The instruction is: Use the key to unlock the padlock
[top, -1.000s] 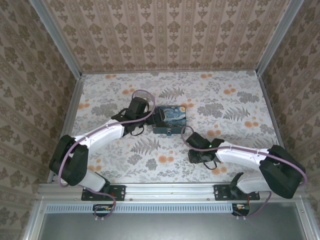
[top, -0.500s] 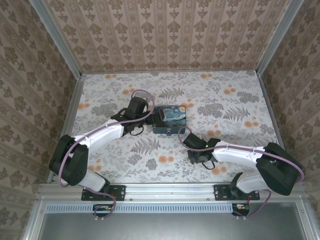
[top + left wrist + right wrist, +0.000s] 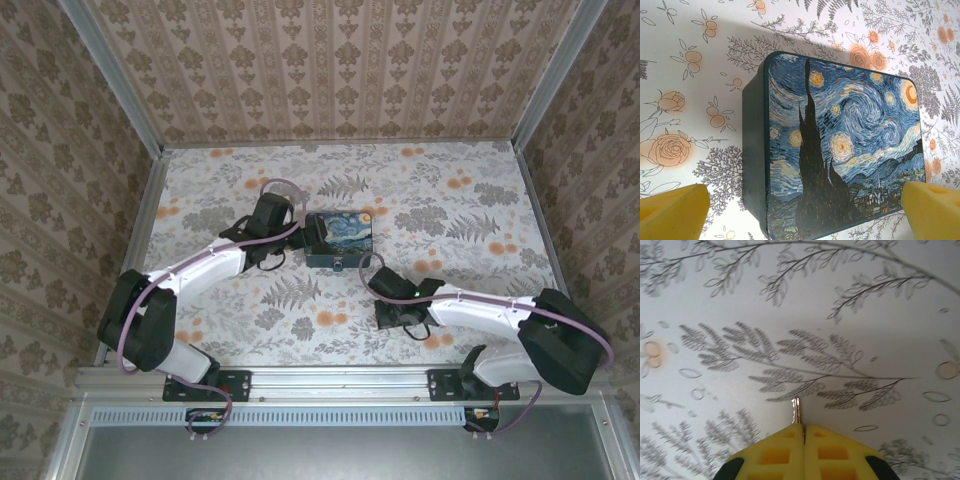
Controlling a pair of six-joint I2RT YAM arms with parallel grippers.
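Observation:
The key (image 3: 796, 412) is a small silver blade sticking out past the tips of my right gripper (image 3: 804, 432), whose yellow pads are pressed together on it, low over the floral tabletop. From above, the right gripper (image 3: 381, 272) sits just right of the near side of the painted box. The padlock (image 3: 341, 265) is a tiny light grey speck on the box's near face. My left gripper (image 3: 805, 212) stands open at the box's left end, one yellow finger (image 3: 675, 212) on each side of that end, not touching. In the top view the left gripper (image 3: 306, 236) is at that end.
The dark box with a swirly blue-and-yellow painted lid (image 3: 341, 236) (image 3: 840, 145) lies mid-table. Patterned walls enclose the floral tabletop (image 3: 440, 200) on three sides, with metal rails along the edges. Open surface lies behind and to the right of the box.
My right gripper has shut on the key and shifted slightly beside the box's near right corner. The left arm has barely moved and stays open.

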